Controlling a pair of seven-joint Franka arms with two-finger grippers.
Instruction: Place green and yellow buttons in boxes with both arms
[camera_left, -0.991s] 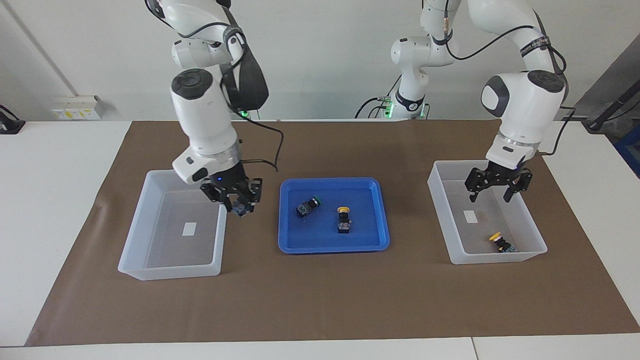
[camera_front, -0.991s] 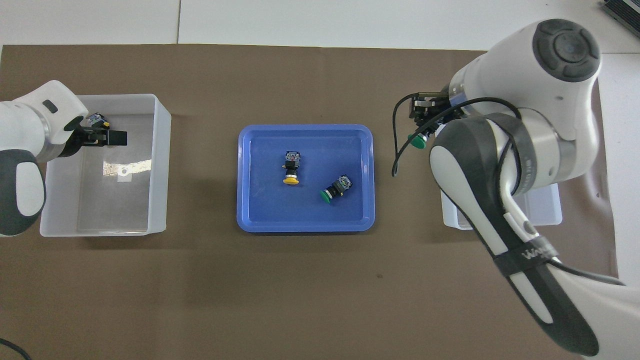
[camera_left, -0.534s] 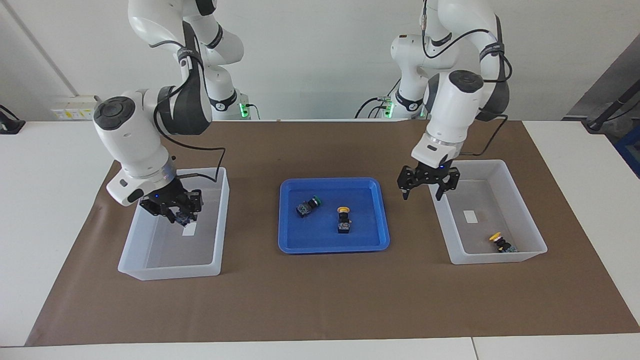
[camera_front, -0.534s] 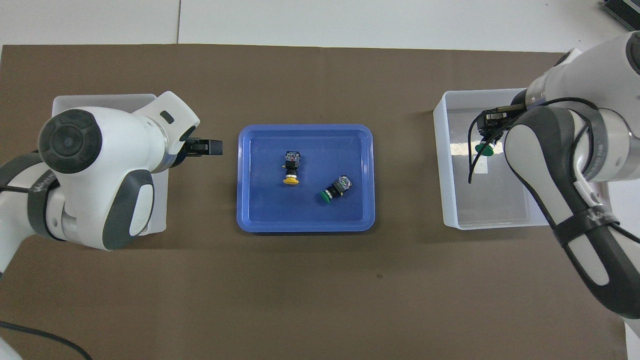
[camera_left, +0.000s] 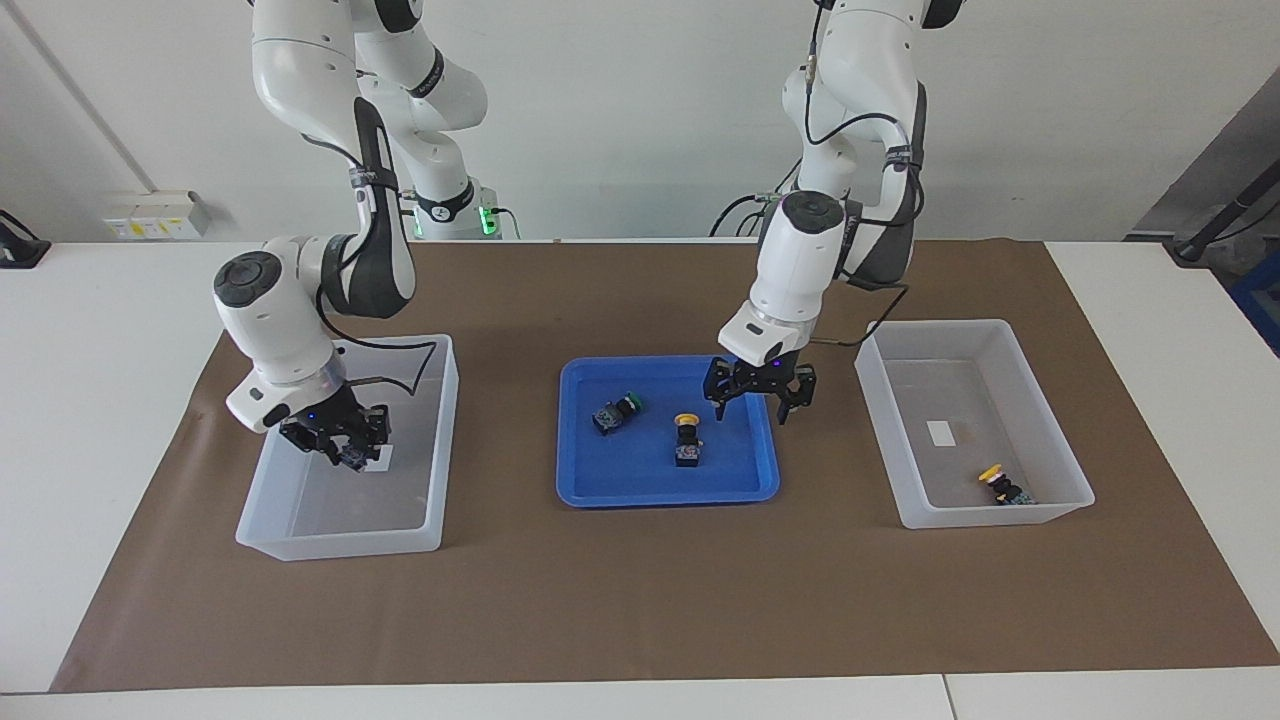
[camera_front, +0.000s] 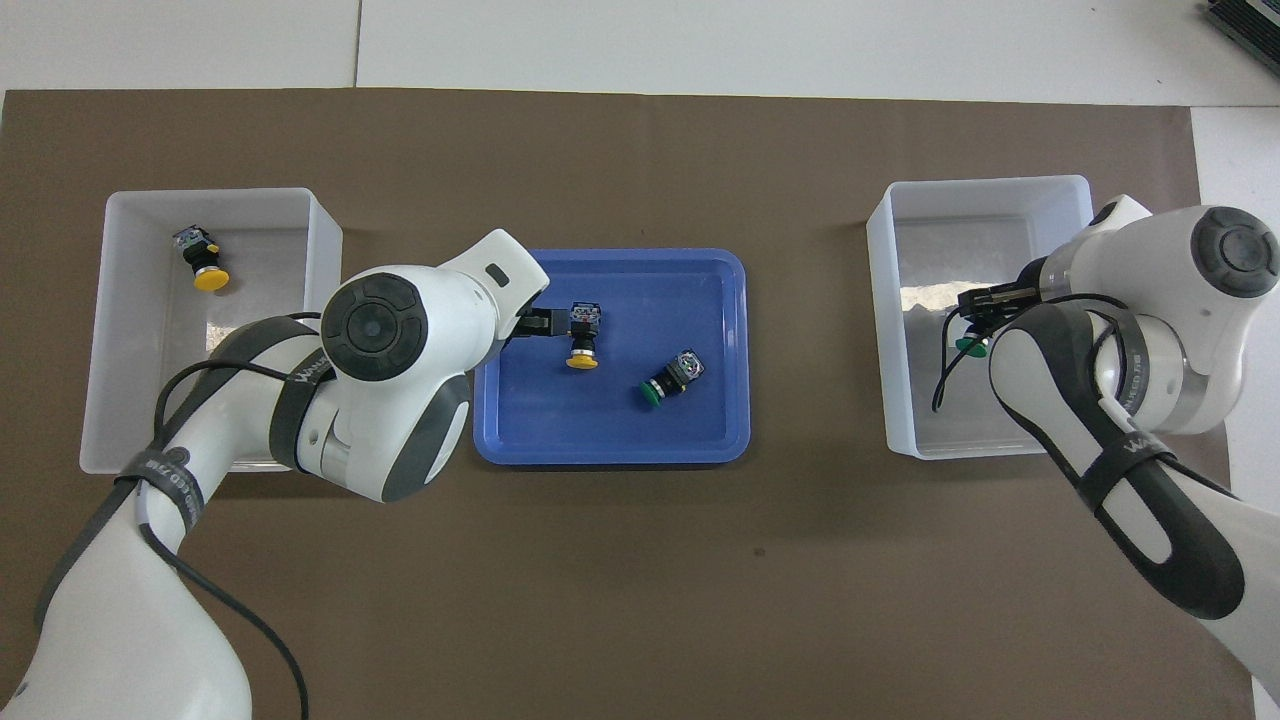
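Both arms have swung across in the last second: the left end effector (camera_left: 759, 394) has left the box at its own end and now hangs over the blue tray (camera_left: 575, 489), while the right end effector (camera_left: 337, 441) has carried its load from the tray side into the other box (camera_left: 440, 470). Left first: its fingers stand wide apart and hold nothing. It sits over the tray's edge toward the left arm's end, just beside a yellow-capped button (camera_left: 687, 440), which lies on the tray floor with its cap pointing toward the robots. A green-capped button (camera_left: 613, 413) lies tipped over, also in the tray, toward the right arm's end of it and apart from the end effector. Over to the right end effector: its fingers are narrowed around a button with a green cap (camera_front: 968, 345), the blue-and-black body showing between the fingertips, held low inside the box above the white label (camera_left: 379, 458). The box at the left arm's end (camera_left: 1000, 519) holds one yellow button (camera_left: 1002, 485), lying in the corner farthest from the robots, well apart from both end effectors. Brown paper (camera_left: 640, 600) covers the bench (camera_left: 100, 350) under everything.
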